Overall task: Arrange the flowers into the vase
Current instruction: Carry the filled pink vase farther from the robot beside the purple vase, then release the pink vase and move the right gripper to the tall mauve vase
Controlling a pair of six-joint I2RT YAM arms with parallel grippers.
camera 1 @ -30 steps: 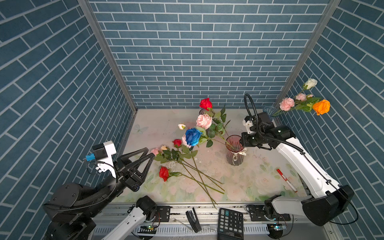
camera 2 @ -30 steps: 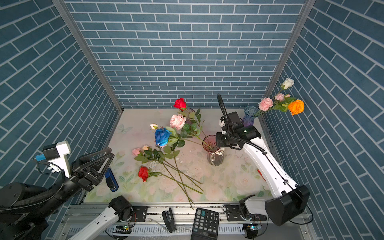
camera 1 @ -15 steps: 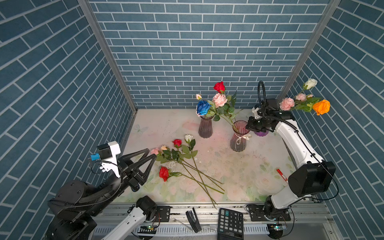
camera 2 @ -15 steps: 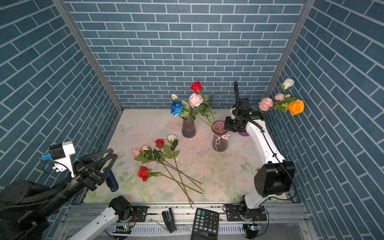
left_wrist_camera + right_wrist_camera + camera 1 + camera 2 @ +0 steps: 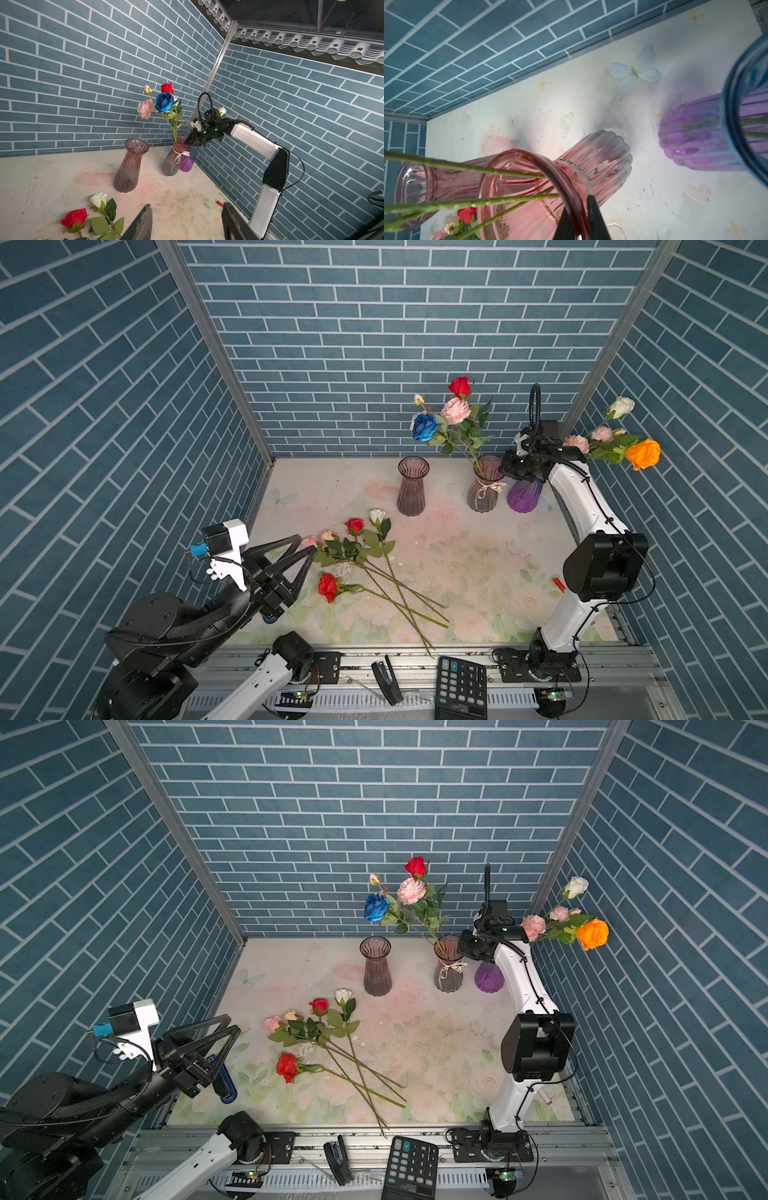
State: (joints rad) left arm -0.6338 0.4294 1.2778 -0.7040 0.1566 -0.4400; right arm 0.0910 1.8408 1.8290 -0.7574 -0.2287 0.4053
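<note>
Flowers (image 5: 365, 556): a handful of loose stems lie crossed on the mat (image 5: 478, 556), just beside the left gripper (image 5: 300, 560), which hovers empty with its jaws apart. Another bunch stands in the bow vase (image 5: 484, 489), leaning away from the right gripper (image 5: 579, 216). That gripper is clamped on the vase rim, one finger inside and one outside. An empty vase (image 5: 412, 489) stands to one side and a purple vase (image 5: 524, 497) with its own bunch just beside on the other. The bow vase looks upright on the mat. To do this well, open wide and lift straight up with no sideways drag, since the leaning stems could tip it. The left should then take one stem mid-length, below the leaves, not the whole tangle.
</note>
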